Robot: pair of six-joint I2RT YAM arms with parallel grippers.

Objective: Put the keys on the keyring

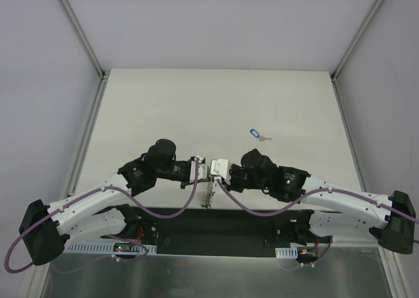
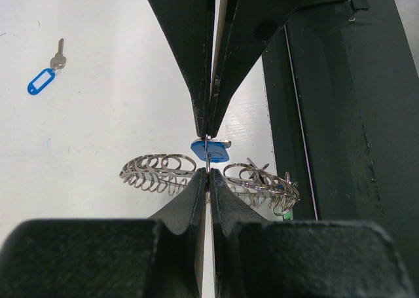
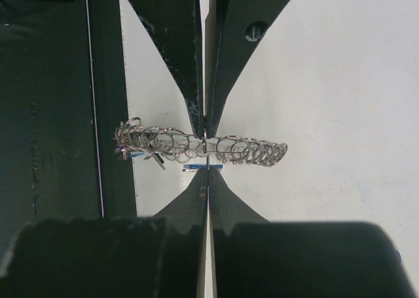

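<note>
The keyring [image 2: 157,170] is a silvery coiled ring, held level above the table and seen edge-on. My left gripper [image 2: 207,175] is shut on its wire at the middle. In the top view the ring [image 1: 208,194] hangs below where the two grippers meet. A key with a blue head [image 2: 211,151] sits right at the ring, and my right gripper [image 3: 207,169] is shut on it, tip to tip with the left gripper [image 3: 205,133]. A cluster of keys [image 2: 275,188] hangs at one end of the ring. Another key with a blue tag [image 1: 255,134] lies loose on the table.
The white table [image 1: 196,101] has metal rails along its left and right sides. A black base strip [image 2: 340,147] runs along the near edge, just beside the keyring's end. The loose tagged key [image 2: 42,80] lies apart from both grippers.
</note>
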